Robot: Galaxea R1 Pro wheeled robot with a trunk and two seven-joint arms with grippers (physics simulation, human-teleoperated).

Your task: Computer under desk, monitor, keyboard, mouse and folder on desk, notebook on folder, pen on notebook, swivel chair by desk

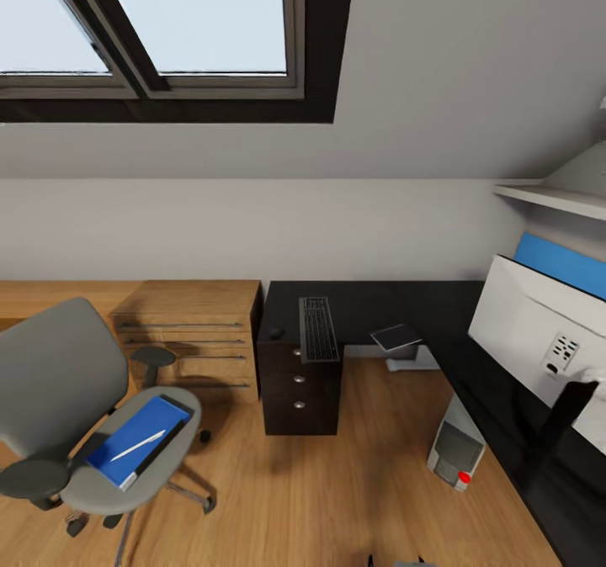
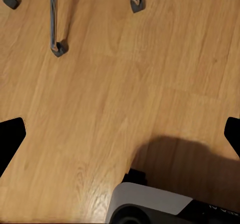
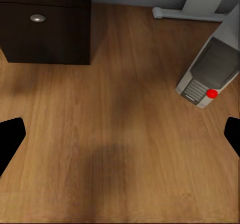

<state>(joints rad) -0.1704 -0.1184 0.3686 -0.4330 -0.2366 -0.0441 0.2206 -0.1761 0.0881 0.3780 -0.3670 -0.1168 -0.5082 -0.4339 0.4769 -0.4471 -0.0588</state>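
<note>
The swivel chair (image 1: 59,399) stands at the left on the floor, apart from the desk (image 1: 370,306). On its seat lies the blue folder (image 1: 156,420) with the white pen (image 1: 137,445) on top. The keyboard (image 1: 318,329), the mouse (image 1: 276,332) and the grey notebook (image 1: 396,336) lie on the black desk top. The monitor (image 1: 530,319) stands on the desk's right wing, white back toward me. The computer (image 1: 457,453) (image 3: 207,74) sits on the floor under the desk. My left gripper (image 2: 120,136) hangs open over bare floor near the chair's chrome base (image 2: 57,47). My right gripper (image 3: 120,136) is open above the floor.
A light wooden dresser (image 1: 189,331) stands between chair and desk. The black drawer unit (image 1: 299,394) (image 3: 45,24) holds up the desk's left end, a white desk leg (image 3: 200,4) beyond it. A blue wall panel (image 1: 560,264) and a shelf (image 1: 547,197) are at the right. Wooden floor (image 1: 320,500) lies open ahead.
</note>
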